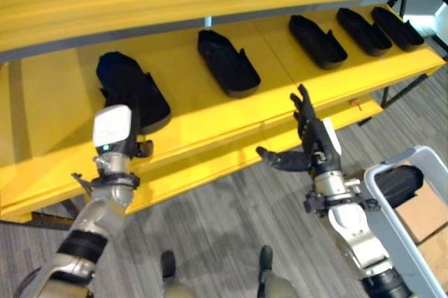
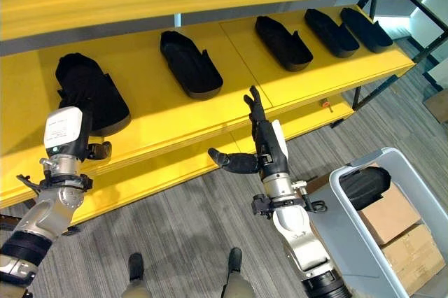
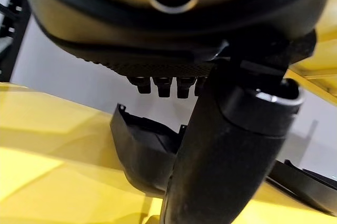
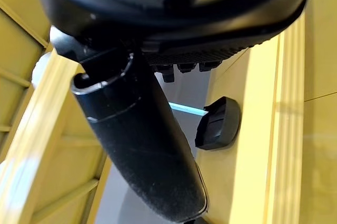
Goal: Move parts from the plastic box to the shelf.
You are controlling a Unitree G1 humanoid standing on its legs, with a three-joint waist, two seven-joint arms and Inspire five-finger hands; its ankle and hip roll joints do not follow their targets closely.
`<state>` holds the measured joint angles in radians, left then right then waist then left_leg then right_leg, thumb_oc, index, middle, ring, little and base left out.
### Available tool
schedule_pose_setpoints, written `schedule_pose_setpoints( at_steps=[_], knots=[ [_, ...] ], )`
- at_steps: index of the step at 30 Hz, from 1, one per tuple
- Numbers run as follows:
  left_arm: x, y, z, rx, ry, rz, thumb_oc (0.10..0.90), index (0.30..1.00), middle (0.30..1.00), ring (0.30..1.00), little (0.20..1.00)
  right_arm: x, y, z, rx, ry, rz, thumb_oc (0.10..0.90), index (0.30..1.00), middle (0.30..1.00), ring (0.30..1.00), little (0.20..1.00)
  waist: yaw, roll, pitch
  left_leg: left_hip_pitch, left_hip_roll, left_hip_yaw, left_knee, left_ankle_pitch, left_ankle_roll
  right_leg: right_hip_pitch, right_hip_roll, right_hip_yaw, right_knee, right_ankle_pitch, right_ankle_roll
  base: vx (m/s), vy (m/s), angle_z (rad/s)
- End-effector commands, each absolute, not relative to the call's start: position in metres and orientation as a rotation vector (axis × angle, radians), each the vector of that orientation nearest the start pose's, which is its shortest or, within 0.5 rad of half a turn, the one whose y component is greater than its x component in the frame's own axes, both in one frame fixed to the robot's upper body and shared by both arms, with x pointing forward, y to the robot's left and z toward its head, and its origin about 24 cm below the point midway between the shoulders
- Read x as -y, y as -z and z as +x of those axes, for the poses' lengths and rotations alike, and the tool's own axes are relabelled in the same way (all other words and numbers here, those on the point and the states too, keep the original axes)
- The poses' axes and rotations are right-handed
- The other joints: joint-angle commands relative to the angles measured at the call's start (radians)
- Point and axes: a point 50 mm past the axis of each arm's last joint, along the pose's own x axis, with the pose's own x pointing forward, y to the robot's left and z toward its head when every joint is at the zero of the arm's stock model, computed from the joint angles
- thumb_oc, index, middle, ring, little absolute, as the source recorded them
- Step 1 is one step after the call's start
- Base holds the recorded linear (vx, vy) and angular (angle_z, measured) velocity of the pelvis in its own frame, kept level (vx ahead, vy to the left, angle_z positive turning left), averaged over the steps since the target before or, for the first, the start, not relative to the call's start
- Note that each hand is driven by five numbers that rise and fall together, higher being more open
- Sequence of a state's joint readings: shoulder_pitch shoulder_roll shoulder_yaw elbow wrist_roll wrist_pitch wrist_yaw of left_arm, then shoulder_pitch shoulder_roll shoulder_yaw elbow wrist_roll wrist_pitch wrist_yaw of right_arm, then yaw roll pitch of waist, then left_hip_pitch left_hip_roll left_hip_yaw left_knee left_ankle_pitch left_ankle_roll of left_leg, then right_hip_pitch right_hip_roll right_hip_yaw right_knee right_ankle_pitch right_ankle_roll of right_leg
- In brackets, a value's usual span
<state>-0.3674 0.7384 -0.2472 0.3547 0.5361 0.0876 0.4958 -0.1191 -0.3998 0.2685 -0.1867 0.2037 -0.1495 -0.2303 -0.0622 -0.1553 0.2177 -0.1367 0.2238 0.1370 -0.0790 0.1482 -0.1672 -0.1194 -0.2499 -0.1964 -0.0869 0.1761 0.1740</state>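
We read the black parts as rigid moulded shells, light, a bit slick; best taken across the narrow waist. Five lie in a row on the yellow shelf (image 1: pixel 280 105), the leftmost part (image 1: pixel 133 91) under the left hand (image 1: pixel 119 130), whose fingers are held open above it. Right hand (image 2: pixel 266 145) hangs open before the shelf edge, fingers straight, holding nothing. The plastic box (image 2: pixel 350 242) holds another black part (image 2: pixel 364 185) atop cardboard cartons (image 2: pixel 395 231).
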Motion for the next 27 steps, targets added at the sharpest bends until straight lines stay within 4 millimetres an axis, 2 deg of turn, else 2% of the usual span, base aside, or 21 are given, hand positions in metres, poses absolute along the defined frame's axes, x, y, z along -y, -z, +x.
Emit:
schedule_pose_setpoints(
  at_steps=[1,13,27],
  knots=[
    [-0.272,-0.193,0.332,0.507,-0.613,1.377,0.900,1.000,1.000,1.000,1.000,0.149,-0.187,0.257,0.752,-0.107,-0.106,0.900,1.000,1.000,1.000,1.000,-0.004,0.039,0.016,0.091,-0.052,0.069,-0.008,-0.061,0.086,0.043,0.010,0.006,0.037,-0.025,0.006,0.00,0.000,0.00],
    [-0.257,-0.209,0.327,0.617,-0.653,1.313,0.900,1.000,1.000,1.000,1.000,0.149,-0.192,0.258,0.767,-0.075,-0.123,0.900,1.000,1.000,1.000,1.000,-0.004,0.033,0.020,0.099,-0.055,0.081,-0.008,-0.072,0.091,0.039,0.011,0.021,0.034,-0.029,0.003,0.01,0.001,-0.02],
    [-0.241,-0.215,0.332,0.667,-0.630,1.260,0.900,1.000,1.000,1.000,1.000,0.147,-0.192,0.258,0.770,-0.076,-0.128,0.900,1.000,1.000,1.000,1.000,-0.012,0.033,0.029,0.104,-0.058,0.088,-0.008,-0.078,0.095,0.038,0.012,0.027,0.030,-0.029,0.004,0.00,0.000,0.00]
  ],
)
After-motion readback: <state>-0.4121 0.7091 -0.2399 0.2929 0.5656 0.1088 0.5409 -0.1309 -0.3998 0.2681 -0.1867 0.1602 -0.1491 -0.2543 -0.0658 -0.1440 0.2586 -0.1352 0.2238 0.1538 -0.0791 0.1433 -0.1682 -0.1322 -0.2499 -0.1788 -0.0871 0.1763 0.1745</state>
